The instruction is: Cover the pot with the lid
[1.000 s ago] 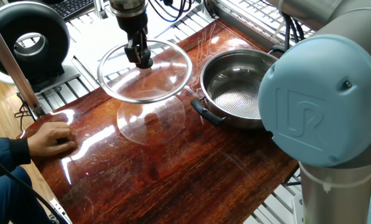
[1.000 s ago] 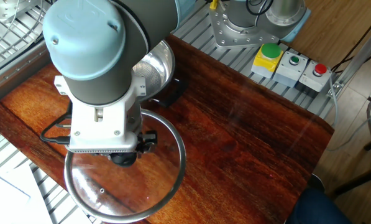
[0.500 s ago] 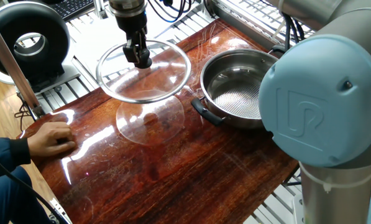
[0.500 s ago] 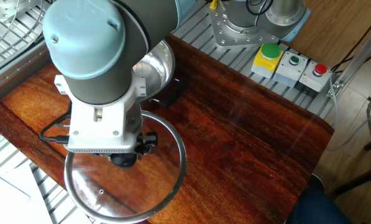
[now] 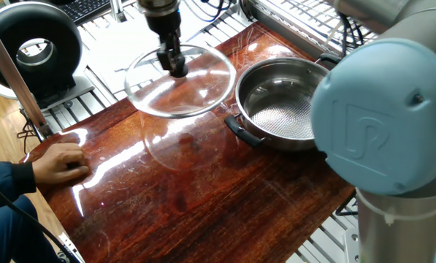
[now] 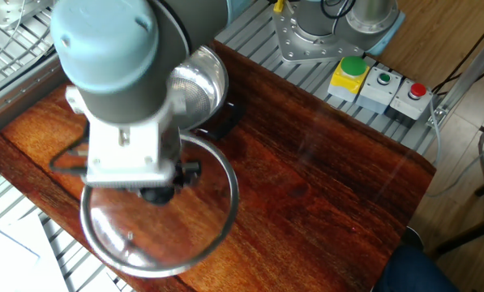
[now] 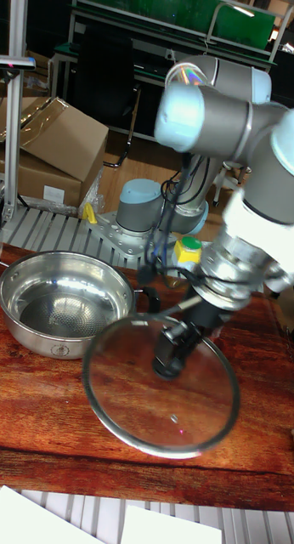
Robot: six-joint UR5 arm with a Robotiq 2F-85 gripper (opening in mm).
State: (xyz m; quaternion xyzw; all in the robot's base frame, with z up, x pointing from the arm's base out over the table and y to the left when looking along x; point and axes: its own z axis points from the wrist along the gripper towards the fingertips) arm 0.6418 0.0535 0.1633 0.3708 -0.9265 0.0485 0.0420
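Note:
The pot is a wide shallow steel pan with black side handles and a dotted bottom, standing open at the right of the wooden table. The lid, clear glass with a steel rim, hangs tilted above the table just left of the pot. My gripper is shut on the knob at its centre, which shows below the fingertips. In the tall fixed view the lid hangs right of the pot under the gripper. In the other fixed view the arm hides most of the pot above the lid.
A person's hand rests on the table's left edge. A black round device stands beyond the table at the back left. A button box sits off the table's far side. Cardboard boxes lie behind.
The gripper has carried the lid to the right, towards the pot, and its rim now reaches close to the pot's near handle. The pot and the hand have stayed put.

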